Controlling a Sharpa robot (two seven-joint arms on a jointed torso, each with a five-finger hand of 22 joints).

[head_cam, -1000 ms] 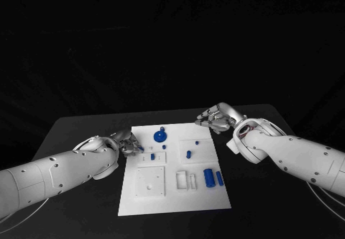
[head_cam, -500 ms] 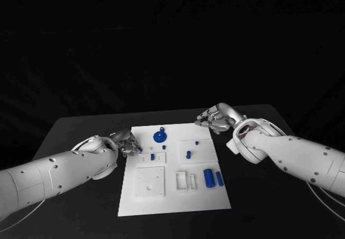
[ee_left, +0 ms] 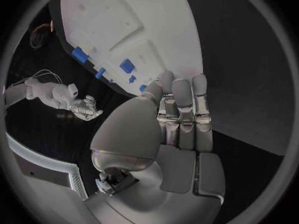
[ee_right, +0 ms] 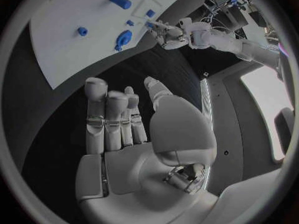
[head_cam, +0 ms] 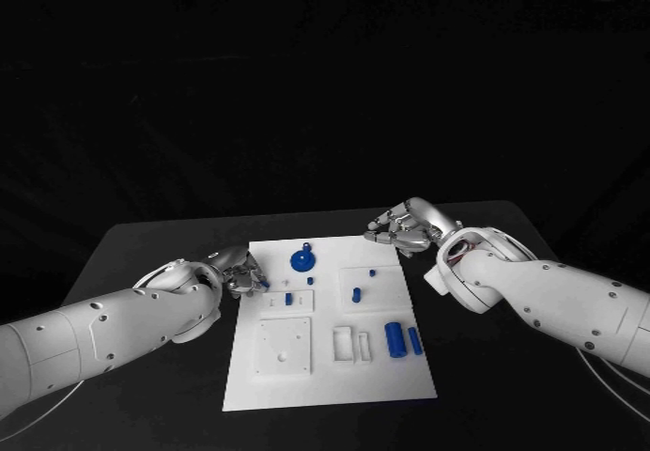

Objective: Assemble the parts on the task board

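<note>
Left hand (head_cam: 239, 272) touches the task board (head_cam: 325, 381) bearing blue parts (head_cam: 394, 336).

A black tabletop (head_cam: 162, 244) lay under everything, matte and dark, its far edge running across the head view and its corners falling away into an unlit black background beyond and on both sides.
</note>
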